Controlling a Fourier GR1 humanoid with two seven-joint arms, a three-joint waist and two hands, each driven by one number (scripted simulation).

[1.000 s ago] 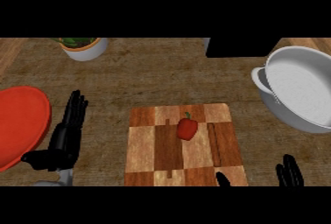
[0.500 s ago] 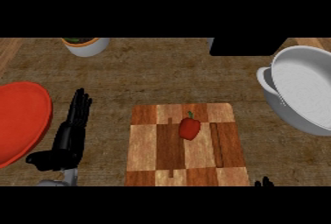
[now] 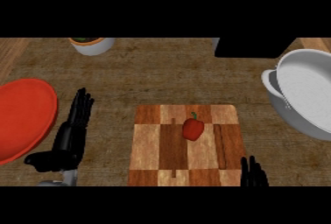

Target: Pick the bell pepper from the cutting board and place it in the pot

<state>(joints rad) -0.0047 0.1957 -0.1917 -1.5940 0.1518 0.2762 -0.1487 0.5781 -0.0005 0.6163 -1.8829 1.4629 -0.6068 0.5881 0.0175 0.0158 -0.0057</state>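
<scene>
A red bell pepper point(image 3: 192, 128) with a green stem lies near the middle of the checkered wooden cutting board point(image 3: 158, 144). At the right edge stands the grey pot point(image 3: 309, 98), tilted toward me with its inside showing. My left hand point(image 3: 70, 135) rests open on the counter left of the board, fingers pointing up. Only the fingertips of my right hand point(image 3: 253, 174) show at the lower edge, just off the board's lower right corner, straight and apart from the pepper.
A large red plate point(image 3: 19, 118) lies at the left edge, close to my left hand. A white bowl point(image 3: 92, 44) with something green in it stands at the back left. A black block point(image 3: 253, 47) sits at the back right.
My right hand dropped almost out of view half a second ago and now rises again at the board's lower right corner. The view has shifted slightly. The pepper has not moved.
</scene>
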